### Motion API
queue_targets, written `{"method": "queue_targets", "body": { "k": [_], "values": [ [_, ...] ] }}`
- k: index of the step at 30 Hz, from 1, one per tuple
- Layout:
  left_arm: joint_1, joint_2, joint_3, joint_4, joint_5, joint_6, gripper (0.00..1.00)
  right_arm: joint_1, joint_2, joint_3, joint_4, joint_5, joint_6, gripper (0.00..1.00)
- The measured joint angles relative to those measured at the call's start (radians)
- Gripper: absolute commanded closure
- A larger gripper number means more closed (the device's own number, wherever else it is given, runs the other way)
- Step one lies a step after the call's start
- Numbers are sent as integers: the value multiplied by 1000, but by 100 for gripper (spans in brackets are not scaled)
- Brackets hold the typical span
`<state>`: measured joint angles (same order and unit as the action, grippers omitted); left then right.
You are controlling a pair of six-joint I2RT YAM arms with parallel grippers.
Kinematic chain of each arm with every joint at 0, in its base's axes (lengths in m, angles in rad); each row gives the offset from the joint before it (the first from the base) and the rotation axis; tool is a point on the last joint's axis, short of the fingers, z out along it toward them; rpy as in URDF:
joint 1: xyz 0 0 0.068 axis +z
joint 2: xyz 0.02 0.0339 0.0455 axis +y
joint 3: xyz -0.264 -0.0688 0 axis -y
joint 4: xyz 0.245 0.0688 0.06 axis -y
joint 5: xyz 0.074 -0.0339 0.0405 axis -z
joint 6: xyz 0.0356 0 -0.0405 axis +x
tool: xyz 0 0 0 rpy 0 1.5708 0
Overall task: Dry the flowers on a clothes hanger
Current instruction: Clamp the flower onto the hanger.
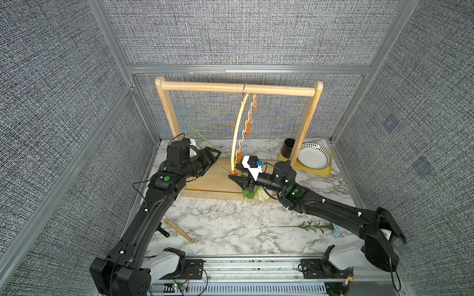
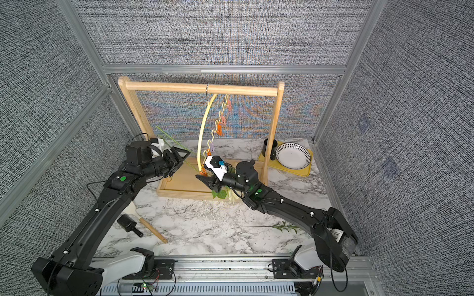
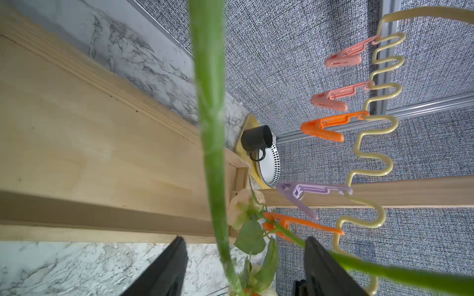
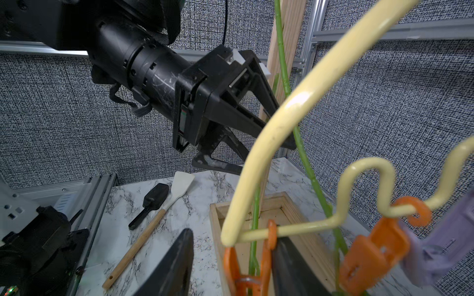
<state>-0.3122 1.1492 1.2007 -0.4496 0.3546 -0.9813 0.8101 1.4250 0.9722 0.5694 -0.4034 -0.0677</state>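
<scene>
On the marble table the wood rack carries the yellow hanger (skewed, end down); left claw gapes, released, around a green stem; right claw, unclenched, straddles the orange clip biting the same stem

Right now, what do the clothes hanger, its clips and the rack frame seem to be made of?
Clothes hanger: thin rod with a glossy pale yellow coat, sharp highlights; coated metal or plastic, cannot tell. Clips: moulded matte plastic, orange, pink and purple. Rack frame: light wood, grain and joints showing, seemingly unpainted.
</scene>
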Motion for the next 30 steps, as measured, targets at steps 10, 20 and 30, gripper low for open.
{"method": "queue_targets", "body": {
  "k": [10,20,30],
  "values": [
    [1,-152,-17,-91,-160,98,0,0,-89,-55,-28,5,-11,41],
    [1,-211,34,-171,-250,193,0,-3,-128,-64,-70,8,-40,32],
    [2,-251,119,-234,-338,292,0,-12,-171,-68,-108,7,-44,25]
  ]
}}
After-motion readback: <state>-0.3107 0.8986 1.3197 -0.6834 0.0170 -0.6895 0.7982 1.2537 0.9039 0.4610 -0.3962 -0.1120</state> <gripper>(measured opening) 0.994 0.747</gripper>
